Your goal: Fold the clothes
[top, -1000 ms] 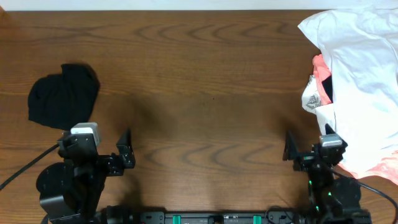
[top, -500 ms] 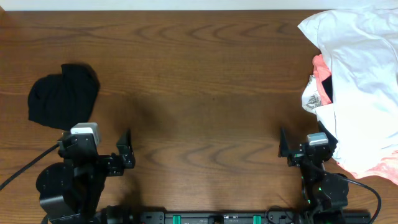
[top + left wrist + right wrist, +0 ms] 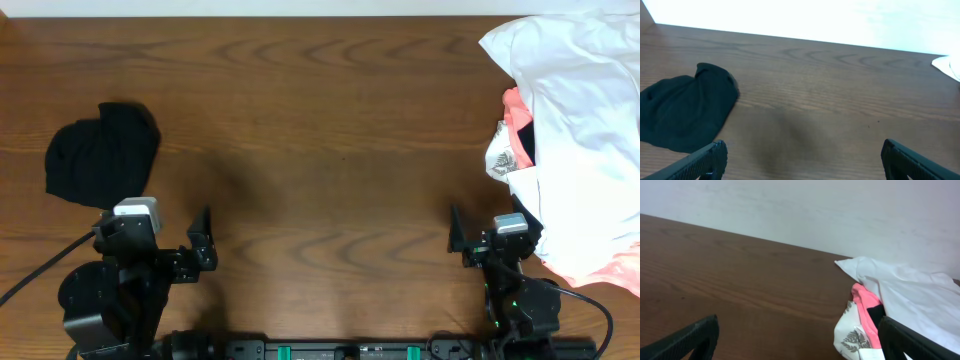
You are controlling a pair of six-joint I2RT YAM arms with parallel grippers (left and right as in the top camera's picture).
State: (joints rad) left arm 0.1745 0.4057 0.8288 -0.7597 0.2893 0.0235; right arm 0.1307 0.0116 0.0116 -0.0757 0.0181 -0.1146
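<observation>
Black garment [image 3: 102, 152]: bunched in a rounded heap on the left of the wooden table [image 3: 330, 120], just ahead of the left gripper [image 3: 802, 152].
White and coral-pink garments [image 3: 575, 130]: piled loosely at the right edge, beside the right gripper [image 3: 797, 330].
Left pincer: fingers wide apart, empty.
Right pincer: fingers wide apart, empty.

the right gripper [image 3: 457, 232] has swung a little to the left over the last second. the arm behind it, which overlapped the near left edge of the white and pink clothes pile [image 3: 585, 150], now sits just beside that edge.
</observation>
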